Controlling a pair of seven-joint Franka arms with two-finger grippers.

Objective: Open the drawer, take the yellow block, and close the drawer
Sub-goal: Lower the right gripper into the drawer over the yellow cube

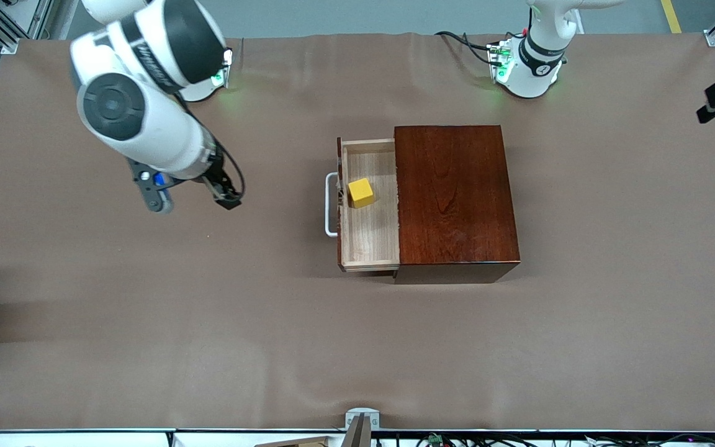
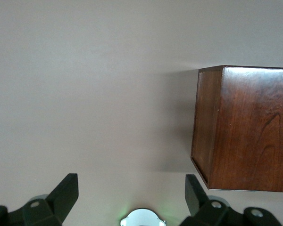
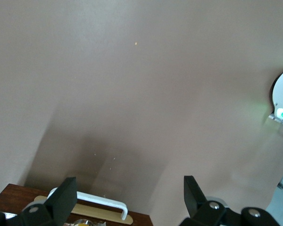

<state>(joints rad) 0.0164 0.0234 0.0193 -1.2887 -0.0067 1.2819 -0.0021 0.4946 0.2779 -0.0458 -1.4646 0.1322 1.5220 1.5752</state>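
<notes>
Drawer (image 1: pixel 370 239): you see it pulled out of the box (image 1: pixel 454 195).
Block (image 1: pixel 361 192): lies inside the drawer.
Right gripper (image 1: pixel 193 198): fingers spread, over bare table (image 1: pixel 146 323).
Left gripper (image 2: pixel 132 195): fingers spread, empty, arm moving.

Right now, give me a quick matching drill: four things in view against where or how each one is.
Things:
1. drawer
2. yellow block
3. right gripper
4. left gripper

States:
A. open, over bare cloth toward the right arm's end
B. pulled out of the wooden box
C. open, high up on the left arm's side
D. lying in the tray

Pairs: 1-B, 2-D, 3-A, 4-C
</notes>
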